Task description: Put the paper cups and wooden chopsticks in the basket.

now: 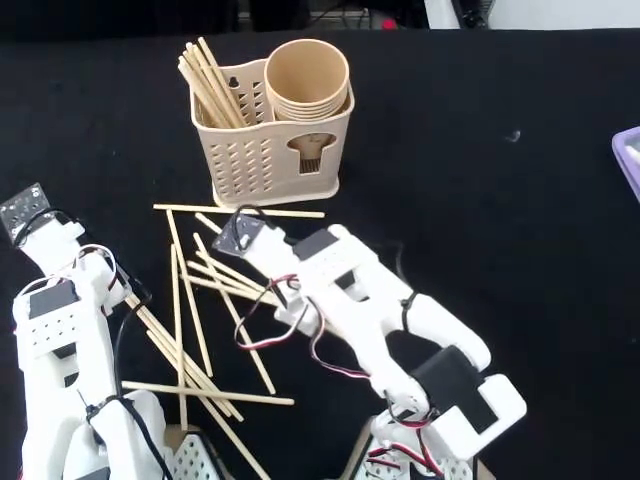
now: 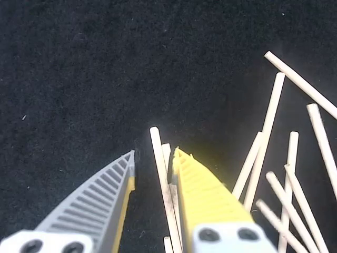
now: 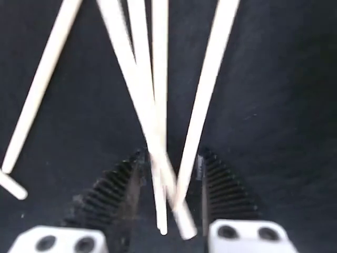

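- When looked at from above: a beige basket [image 1: 270, 160], upright toward the far side of the black surface [image 1: 500, 250], divided in two compartments.
- In one compartment, a stack of paper cups [image 1: 308, 75], standing upright and rising above the rim.
- In the other compartment, a bundle of wooden chopsticks [image 1: 212, 80], leaning outward over the rim.
- On the near side of the basket, many loose chopsticks [image 1: 190, 300] flat on the surface, crossing each other, between the two arms.
- Left arm [image 1: 55, 330] at the outer side of this pile.
- Left pincer [image 2: 154, 153] narrowly parted, one finger grey and one yellow. Two or three of the loose chopsticks in the gap, close against the yellow finger [image 2: 205, 195] and apart from the grey one.
- Right arm [image 1: 370, 310] over the right side of the pile.
- Right pincer [image 3: 171, 154] parted a little wider, with black toothed fingers along both sides of several loose chopsticks, just beside the outermost ones.
- At the right edge of the surface, well apart from the basket, a purple object [image 1: 628, 160], cut by the border.
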### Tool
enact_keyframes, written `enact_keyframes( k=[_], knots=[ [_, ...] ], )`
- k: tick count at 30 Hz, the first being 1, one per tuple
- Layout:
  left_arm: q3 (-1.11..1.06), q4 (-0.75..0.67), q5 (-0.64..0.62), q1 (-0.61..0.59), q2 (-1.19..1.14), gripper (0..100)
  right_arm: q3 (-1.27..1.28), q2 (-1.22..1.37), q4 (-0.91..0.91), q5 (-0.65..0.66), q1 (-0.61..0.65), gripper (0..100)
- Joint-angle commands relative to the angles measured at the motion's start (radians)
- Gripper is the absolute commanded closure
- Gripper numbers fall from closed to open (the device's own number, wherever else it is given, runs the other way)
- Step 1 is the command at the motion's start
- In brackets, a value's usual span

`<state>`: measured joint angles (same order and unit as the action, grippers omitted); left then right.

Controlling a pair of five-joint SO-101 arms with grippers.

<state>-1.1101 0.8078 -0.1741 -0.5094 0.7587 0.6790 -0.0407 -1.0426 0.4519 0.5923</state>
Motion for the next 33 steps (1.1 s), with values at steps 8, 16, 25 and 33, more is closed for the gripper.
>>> enact_keyframes(
  k=[8,16,25,33],
  knots=[
    [0.019,-0.015,-0.006,-0.015,-0.002,88,-0.101,-0.051,0.017,-0.008,-0.011,91.7],
    [0.019,-0.015,-0.006,-0.015,-0.002,88,-0.050,-0.022,0.187,-0.074,-0.017,81.2],
    [0.019,-0.015,-0.005,-0.015,-0.002,88,-0.130,0.162,0.239,-0.081,-0.017,80.2],
    [0.019,-0.015,-0.005,-0.015,-0.002,88,-0.171,0.174,0.196,-0.074,-0.017,97.7]
  ],
)
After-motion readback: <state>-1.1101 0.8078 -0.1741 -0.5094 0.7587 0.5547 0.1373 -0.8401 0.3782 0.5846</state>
